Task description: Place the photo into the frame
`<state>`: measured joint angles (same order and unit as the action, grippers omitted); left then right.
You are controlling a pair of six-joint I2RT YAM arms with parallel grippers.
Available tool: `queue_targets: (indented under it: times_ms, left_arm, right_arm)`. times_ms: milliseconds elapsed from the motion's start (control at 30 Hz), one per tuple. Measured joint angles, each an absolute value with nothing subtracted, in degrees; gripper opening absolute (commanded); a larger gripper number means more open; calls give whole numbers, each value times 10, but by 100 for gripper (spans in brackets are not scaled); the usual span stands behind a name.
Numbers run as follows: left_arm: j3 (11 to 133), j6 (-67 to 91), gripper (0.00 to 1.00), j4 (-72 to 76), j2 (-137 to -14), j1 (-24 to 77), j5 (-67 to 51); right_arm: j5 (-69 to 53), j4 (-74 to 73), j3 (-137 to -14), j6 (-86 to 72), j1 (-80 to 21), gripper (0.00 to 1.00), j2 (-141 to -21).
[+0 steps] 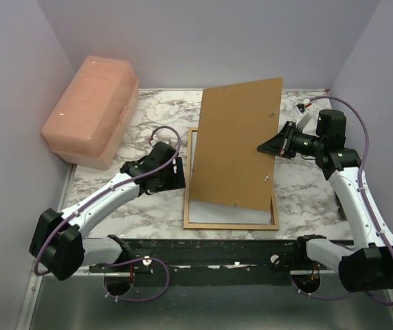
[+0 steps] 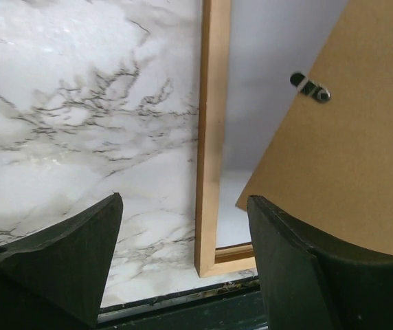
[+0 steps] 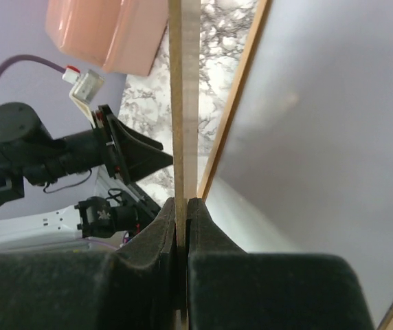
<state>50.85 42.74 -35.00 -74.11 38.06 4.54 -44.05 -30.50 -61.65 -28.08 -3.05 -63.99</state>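
The orange-brown frame (image 1: 231, 225) lies flat mid-table. A pale grey-white sheet (image 1: 198, 155) fills its opening; I cannot tell whether it is glass or the photo's back. The photo's printed face is not in view. My right gripper (image 1: 268, 146) is shut on the right edge of the plain brown backing board (image 1: 238, 144) and holds it tilted above the frame. In the right wrist view the board (image 3: 184, 103) runs edge-on into the shut gripper (image 3: 181, 206). My left gripper (image 1: 177, 175) is open at the frame's left rail (image 2: 210, 137), which sits below its fingers (image 2: 183, 227).
A pink plastic box (image 1: 93, 110) stands at the back left against the wall. A metal turn clip (image 2: 311, 88) sits on the backing board. The dark table rail (image 1: 231, 251) runs along the near edge just below the frame. Pale lilac-grey walls close in the left, back and right.
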Motion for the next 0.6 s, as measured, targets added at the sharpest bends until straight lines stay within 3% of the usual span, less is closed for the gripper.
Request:
queue_targets:
  times_ms: [267, 600]
  left_arm:
    - [486, 409, 75, -380, -642, 281, 32]
    - [484, 401, 75, -396, -629, 252, 28]
  right_arm:
    - [-554, -188, -573, -362, -30, 1, -640]
    - [-634, -66, -553, -449, -30, 1, -642]
